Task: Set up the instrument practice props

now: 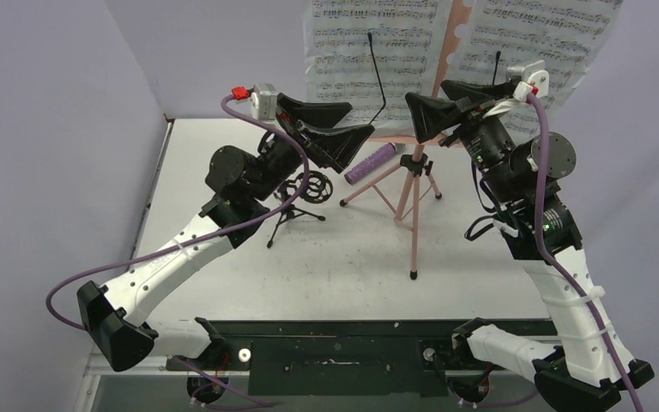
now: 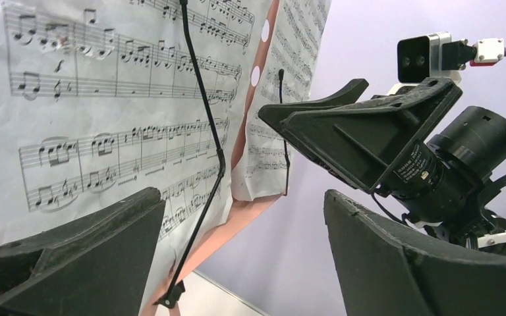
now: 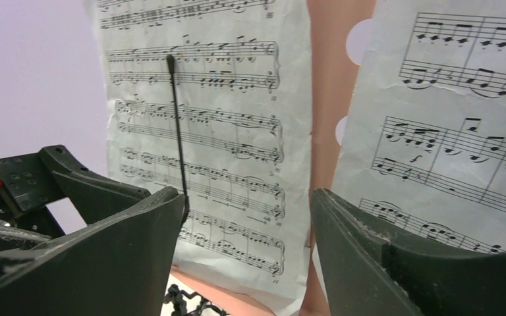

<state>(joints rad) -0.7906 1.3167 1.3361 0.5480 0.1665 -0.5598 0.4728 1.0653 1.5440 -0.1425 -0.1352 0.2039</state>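
Note:
The pink music stand (image 1: 413, 193) stands on its tripod legs at the table's back middle. Two white sheet-music pages (image 1: 373, 43) (image 1: 536, 39) rest on its desk, each under a thin black holder arm (image 2: 204, 131). The glittery purple microphone (image 1: 371, 163) lies flat on the table left of the stand's pole. A small black tripod mic stand (image 1: 296, 199) sits under my left arm. My left gripper (image 1: 362, 118) (image 2: 244, 197) is open just below the left page, holding nothing. My right gripper (image 1: 425, 99) (image 3: 247, 194) is open in front of the stand's middle, also holding nothing.
A lilac wall rises on the left and behind the table (image 1: 343, 275). The stand's long front leg (image 1: 414, 249) reaches toward the table's middle. My two grippers face each other closely in front of the stand's pink desk (image 3: 329, 66).

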